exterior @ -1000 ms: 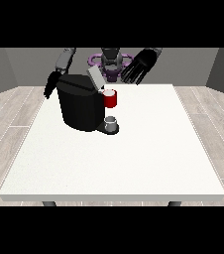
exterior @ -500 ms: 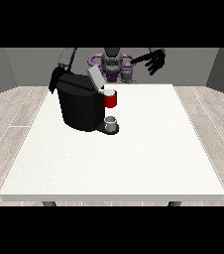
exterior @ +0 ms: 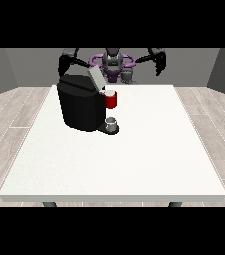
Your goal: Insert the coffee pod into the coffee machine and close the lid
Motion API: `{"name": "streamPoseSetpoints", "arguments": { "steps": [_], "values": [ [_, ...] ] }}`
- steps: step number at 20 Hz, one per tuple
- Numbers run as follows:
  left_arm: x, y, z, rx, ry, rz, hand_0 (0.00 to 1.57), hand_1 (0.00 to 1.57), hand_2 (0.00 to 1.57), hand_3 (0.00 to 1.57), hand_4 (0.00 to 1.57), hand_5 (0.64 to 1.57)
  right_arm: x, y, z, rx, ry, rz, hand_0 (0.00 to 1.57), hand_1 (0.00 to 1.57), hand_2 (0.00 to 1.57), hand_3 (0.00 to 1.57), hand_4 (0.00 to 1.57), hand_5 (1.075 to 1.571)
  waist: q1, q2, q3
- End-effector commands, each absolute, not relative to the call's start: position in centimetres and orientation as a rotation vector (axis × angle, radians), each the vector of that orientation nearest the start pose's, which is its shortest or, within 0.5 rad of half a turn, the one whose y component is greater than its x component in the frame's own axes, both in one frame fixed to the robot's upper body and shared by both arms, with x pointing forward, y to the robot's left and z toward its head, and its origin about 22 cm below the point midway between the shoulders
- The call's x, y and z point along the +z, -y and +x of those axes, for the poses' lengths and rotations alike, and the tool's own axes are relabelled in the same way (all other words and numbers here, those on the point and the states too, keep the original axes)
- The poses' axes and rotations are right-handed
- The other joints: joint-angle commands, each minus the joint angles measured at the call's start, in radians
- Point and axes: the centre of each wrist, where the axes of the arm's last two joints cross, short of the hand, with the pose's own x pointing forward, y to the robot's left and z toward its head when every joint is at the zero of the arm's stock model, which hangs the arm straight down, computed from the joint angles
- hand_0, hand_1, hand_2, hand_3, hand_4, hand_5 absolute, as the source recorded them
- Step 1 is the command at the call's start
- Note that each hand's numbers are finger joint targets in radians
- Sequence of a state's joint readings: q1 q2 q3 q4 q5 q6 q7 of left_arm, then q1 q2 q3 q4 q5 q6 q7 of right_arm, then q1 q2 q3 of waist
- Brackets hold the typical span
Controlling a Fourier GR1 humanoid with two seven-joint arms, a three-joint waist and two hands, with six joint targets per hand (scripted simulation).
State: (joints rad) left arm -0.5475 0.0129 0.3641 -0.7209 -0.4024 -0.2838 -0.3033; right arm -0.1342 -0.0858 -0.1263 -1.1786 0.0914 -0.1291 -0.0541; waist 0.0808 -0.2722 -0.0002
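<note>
The black coffee machine (exterior: 82, 105) stands on the white table (exterior: 134, 159), left of the middle. Its grey lid (exterior: 95, 78) is tilted up and open. A red pod holder (exterior: 111, 100) sticks out at the machine's front, with the pale coffee pod (exterior: 109, 92) sitting in its top. A small grey cup (exterior: 112, 122) stands on the machine's base below it. The hand at the view's left (exterior: 64, 63) hovers behind the machine's back corner, apart from the lid. The hand at the view's right (exterior: 159, 62) is raised far off to the right, fingers hanging straight, holding nothing.
The robot's torso (exterior: 112, 63) is behind the table's far edge. The table's right half and front have free room.
The hand at the view's right has swung away from above the machine, out to the right and higher. The hand at the view's left has drawn back a little. The lid stays up.
</note>
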Motion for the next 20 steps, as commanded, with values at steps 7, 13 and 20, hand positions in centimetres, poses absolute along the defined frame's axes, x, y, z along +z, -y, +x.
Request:
{"name": "streamPoseSetpoints", "arguments": {
  "steps": [7, 13, 20],
  "values": [
    [-6.9, -23.7, 32.4, -0.306, 1.344, -0.141, 0.0, 0.0, 0.0, 0.0, 0.41, 1.571, -0.6, 25.4, 29.4, 0.168, 1.467, -0.178, 0.0, 0.0, 0.0, 0.0, 0.11, 1.571, 0.064, -0.099, 0.0004],
    [-5.7, -24.2, 31.0, -0.29, 1.457, -0.135, 0.0, 0.0, 0.0, 0.0, 0.37, 1.571, 3.1, 28.6, 31.9, 0.125, 1.537, -0.2, 0.0, 0.0, 0.0, 0.0, 0.0, 1.571, 0.09, 0.027, 0.0005],
    [-2.1, -22.6, 32.4, -0.337, 1.566, -0.136, 0.0, 0.0, 0.0, 0.0, 0.34, 1.571, 6.0, 27.3, 35.4, 0.001, 1.556, -0.102, 0.0, 0.0, 0.0, 0.0, 0.08, 1.571, 0.113, 0.153, 0.0005]
  ]
}}
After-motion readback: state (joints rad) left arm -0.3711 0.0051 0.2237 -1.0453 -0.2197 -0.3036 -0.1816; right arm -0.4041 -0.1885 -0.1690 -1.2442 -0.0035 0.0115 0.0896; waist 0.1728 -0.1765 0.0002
